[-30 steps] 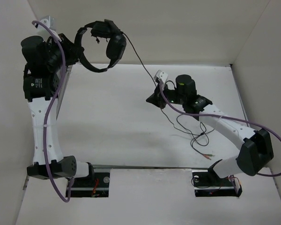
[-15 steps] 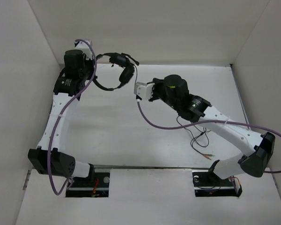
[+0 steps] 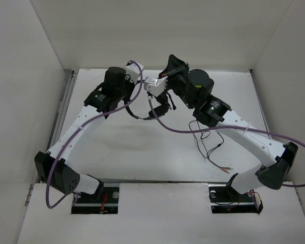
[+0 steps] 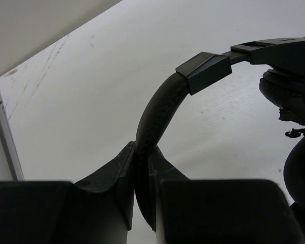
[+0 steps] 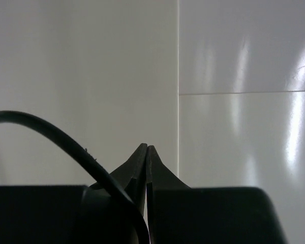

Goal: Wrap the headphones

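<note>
White walls [image 3: 20, 61] box in a white tabletop [image 3: 117, 147]. Toward its far middle the two arms meet, and the headphones [image 3: 161, 108] are held between them. Around the padded band [image 4: 160, 109] the left tool [image 4: 143, 152] is clenched, with one earcup [image 4: 295, 96] to the right in its wrist view. Beside it the right tool [image 5: 146, 150] is clenched too, its fingertips meeting; I cannot tell whether anything is pinched there. From the headphones a thin cable [image 3: 207, 147] trails onto the tabletop at the right and loops toward the near edge, where its coloured plugs [image 3: 225, 170] lie flat.
</note>
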You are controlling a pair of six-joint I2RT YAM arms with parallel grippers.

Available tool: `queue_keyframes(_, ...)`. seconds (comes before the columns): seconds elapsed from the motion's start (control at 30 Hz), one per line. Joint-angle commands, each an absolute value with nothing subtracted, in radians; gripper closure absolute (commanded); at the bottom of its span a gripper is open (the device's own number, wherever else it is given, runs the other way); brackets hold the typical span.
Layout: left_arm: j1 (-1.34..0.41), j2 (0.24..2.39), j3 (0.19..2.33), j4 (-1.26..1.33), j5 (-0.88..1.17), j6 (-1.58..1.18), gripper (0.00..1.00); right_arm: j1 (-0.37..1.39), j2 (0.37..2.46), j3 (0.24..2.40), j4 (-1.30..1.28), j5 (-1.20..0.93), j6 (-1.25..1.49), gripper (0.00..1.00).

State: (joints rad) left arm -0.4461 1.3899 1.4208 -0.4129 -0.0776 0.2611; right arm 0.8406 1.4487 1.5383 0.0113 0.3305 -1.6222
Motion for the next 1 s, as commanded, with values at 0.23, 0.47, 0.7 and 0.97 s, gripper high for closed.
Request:
queue_keyframes(0.23,-0.539,1.261,1.425,-0.311,0.05,0.284,1.0,0.714,1.453,1.526,0.009,0.219,-1.269,0.96)
queue_keyframes(0.47,-0.548,1.252,1.469,-0.328,0.182,0.21,1.0,0.648,1.465,1.614,-0.098,0.108,-1.007,0.96)
queue_keyframes(0.7,-0.567,1.281,1.508,-0.337,0.21,0.207,1.0,0.66,1.503,1.674,-0.161,0.072,-0.917,0.96)
queue_keyframes(0.97,-0.603,1.312,1.56,-0.342,0.21,0.222,1.0,0.677,1.531,1.643,-0.181,0.057,-0.876,0.96)
